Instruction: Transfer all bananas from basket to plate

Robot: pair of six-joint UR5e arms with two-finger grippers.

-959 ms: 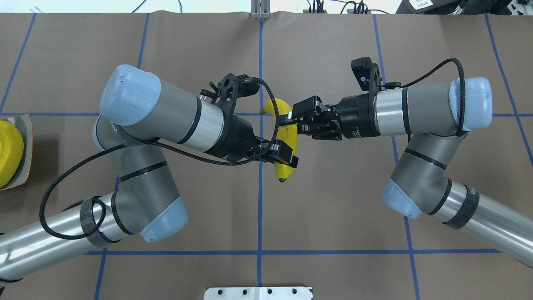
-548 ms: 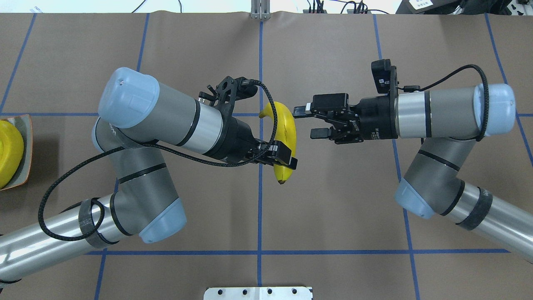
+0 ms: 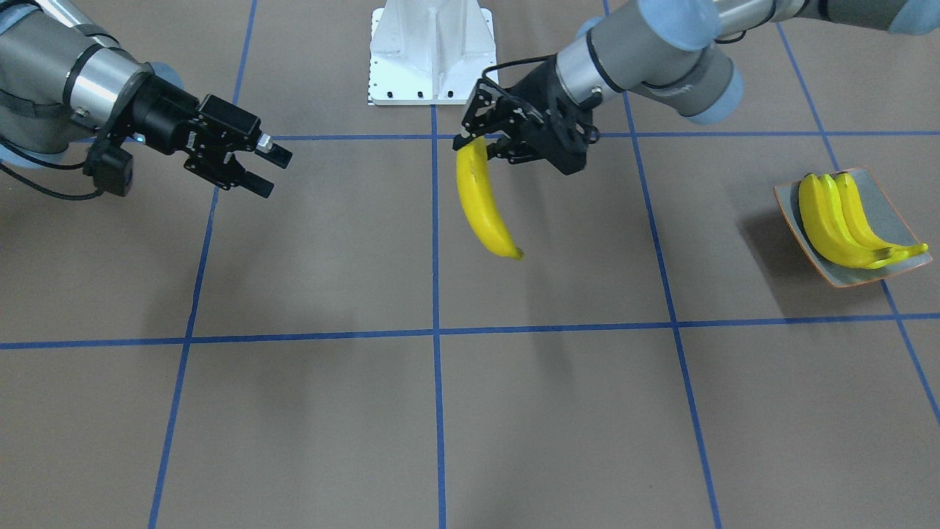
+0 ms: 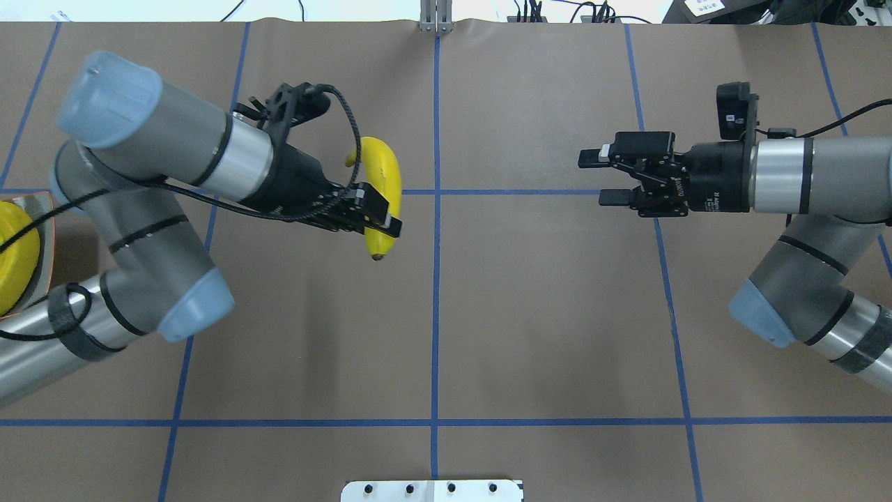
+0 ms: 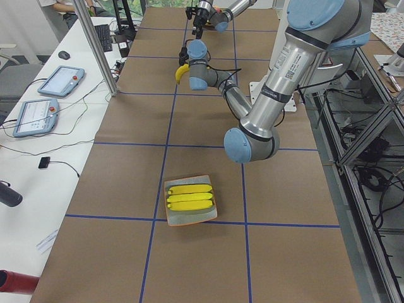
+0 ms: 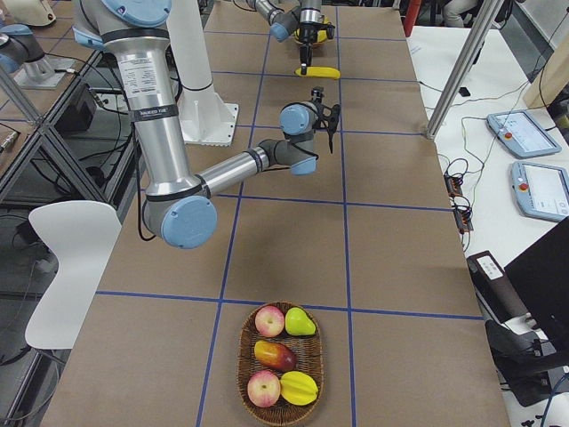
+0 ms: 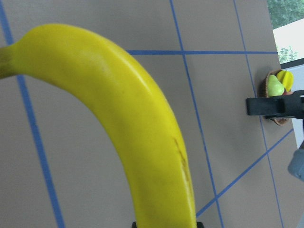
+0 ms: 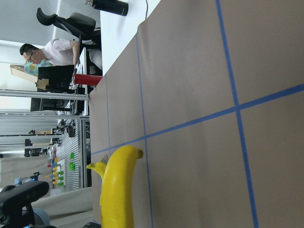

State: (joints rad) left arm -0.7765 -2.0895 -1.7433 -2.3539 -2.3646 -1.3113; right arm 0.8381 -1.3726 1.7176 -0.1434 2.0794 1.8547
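My left gripper (image 4: 385, 224) is shut on one banana (image 4: 382, 183) near its lower end and holds it above the table left of centre. It also shows in the front view (image 3: 481, 202) under the left gripper (image 3: 479, 141), and it fills the left wrist view (image 7: 142, 128). My right gripper (image 4: 592, 178) is open and empty, well to the right of it, as the front view (image 3: 273, 175) confirms. Three bananas (image 3: 833, 220) lie side by side in the plate (image 3: 888, 209) at the far left of the table (image 4: 47, 237).
The wicker basket (image 6: 244, 374) stands at the table's right end with apples, a pear and other fruit; no banana shows in it. The white robot base (image 3: 433, 51) is at the table's near edge. Blue tape lines grid the brown table.
The right gripper let go of the banana, opened and drew back to the right. The left arm carried the banana to the left, toward the plate's side.
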